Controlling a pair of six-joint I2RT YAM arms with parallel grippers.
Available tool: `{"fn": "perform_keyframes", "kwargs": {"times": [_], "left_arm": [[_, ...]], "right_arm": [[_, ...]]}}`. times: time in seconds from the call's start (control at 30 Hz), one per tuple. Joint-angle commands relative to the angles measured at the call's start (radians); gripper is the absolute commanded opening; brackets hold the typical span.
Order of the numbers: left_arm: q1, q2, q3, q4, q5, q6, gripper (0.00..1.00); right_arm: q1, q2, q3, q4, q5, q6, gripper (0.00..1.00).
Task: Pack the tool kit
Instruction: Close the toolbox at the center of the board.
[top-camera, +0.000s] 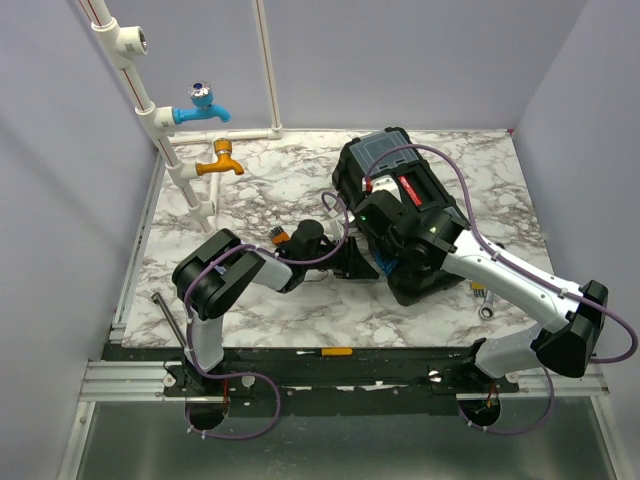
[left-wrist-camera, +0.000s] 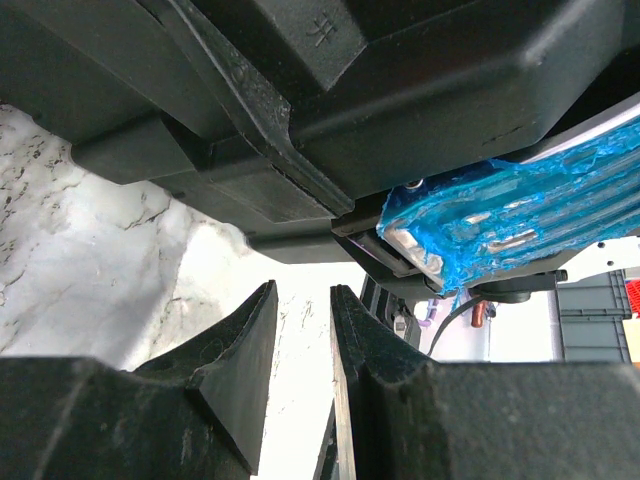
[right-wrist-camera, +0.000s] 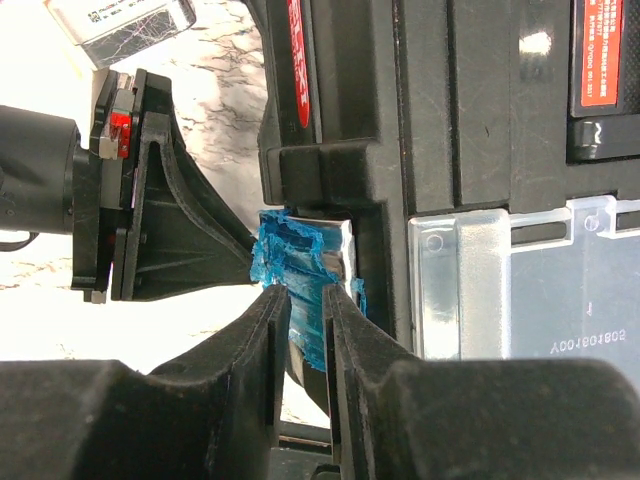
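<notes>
The black toolbox (top-camera: 400, 190) of the tool kit lies on the marble table, right of centre, with its red-black handle (right-wrist-camera: 298, 60) and a clear lid (right-wrist-camera: 530, 280) showing. A teal latch (right-wrist-camera: 300, 255) sits on its near-left side (left-wrist-camera: 500, 215). My right gripper (right-wrist-camera: 307, 295) hangs over that latch (top-camera: 385, 265), its jaws a narrow gap apart, the teal showing between the tips. My left gripper (left-wrist-camera: 303, 300) sits low beside the box (left-wrist-camera: 400, 90), open and empty, its tip (right-wrist-camera: 240, 265) close to the latch from the left.
Blue tap (top-camera: 205, 105) and orange tap (top-camera: 222, 163) stand on white pipes at the back left. A small wrench (top-camera: 485, 305) lies right of the box. A yellow-handled screwdriver (top-camera: 335, 352) lies on the front rail, and a metal rod (top-camera: 170, 312) at front left.
</notes>
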Motion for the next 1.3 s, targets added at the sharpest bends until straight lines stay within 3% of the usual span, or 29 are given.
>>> {"fn": "perform_keyframes", "kwargs": {"times": [0.0,0.47,0.77,0.9,1.03,1.27], "left_arm": [[-0.006,-0.022,0.004,0.021,0.011,0.018,0.3],[-0.006,-0.02,0.001,0.024,0.013,0.018,0.3],[-0.005,-0.026,-0.011,0.024,0.011,0.017,0.3],[0.018,-0.08,-0.08,0.025,-0.055,0.023,0.3],[0.04,-0.121,-0.086,-0.037,-0.047,0.053,0.3],[0.041,-0.108,-0.091,-0.007,-0.033,0.028,0.3]], "right_arm": [[-0.014,-0.012,0.022,-0.092,0.109,-0.029,0.29],[-0.015,-0.01,0.021,-0.106,0.125,-0.025,0.31],[-0.016,-0.001,-0.038,-0.076,0.087,-0.015,0.31],[-0.016,0.007,-0.08,-0.058,0.061,-0.008,0.3],[-0.017,0.011,-0.124,-0.038,0.044,-0.001,0.3],[-0.017,0.016,-0.153,-0.038,0.037,0.006,0.29]]}}
